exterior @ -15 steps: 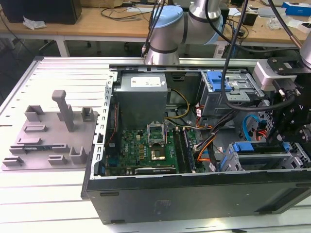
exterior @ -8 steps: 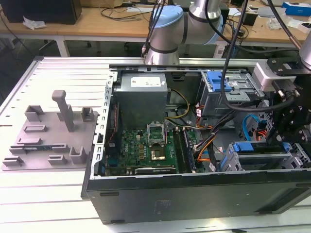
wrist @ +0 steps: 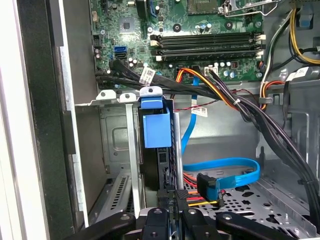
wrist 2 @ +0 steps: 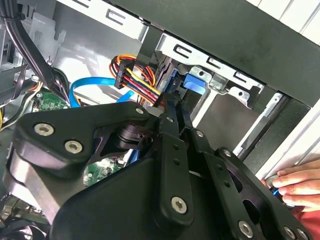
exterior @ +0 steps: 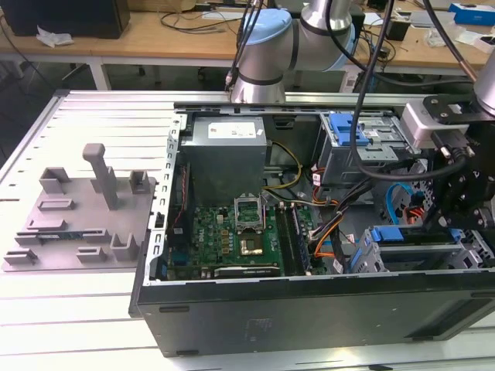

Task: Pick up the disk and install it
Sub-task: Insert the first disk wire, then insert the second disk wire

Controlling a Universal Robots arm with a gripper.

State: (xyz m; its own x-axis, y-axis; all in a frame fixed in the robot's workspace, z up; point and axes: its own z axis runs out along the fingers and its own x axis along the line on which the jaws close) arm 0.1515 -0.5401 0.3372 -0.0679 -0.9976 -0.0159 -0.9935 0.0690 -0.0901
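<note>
Gripper (wrist: 172, 210) clenched on disk (wrist: 159, 165) (blue bracket up), standing edgewise in drive cage (wrist: 112, 145).

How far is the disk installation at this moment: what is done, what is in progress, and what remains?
Done: the disk stands on edge inside the metal drive cage, with its blue carrier showing. In hand: the gripper is at the disk's near end. Left: I cannot tell whether the disk is fully seated, so the final seating may remain.
</note>
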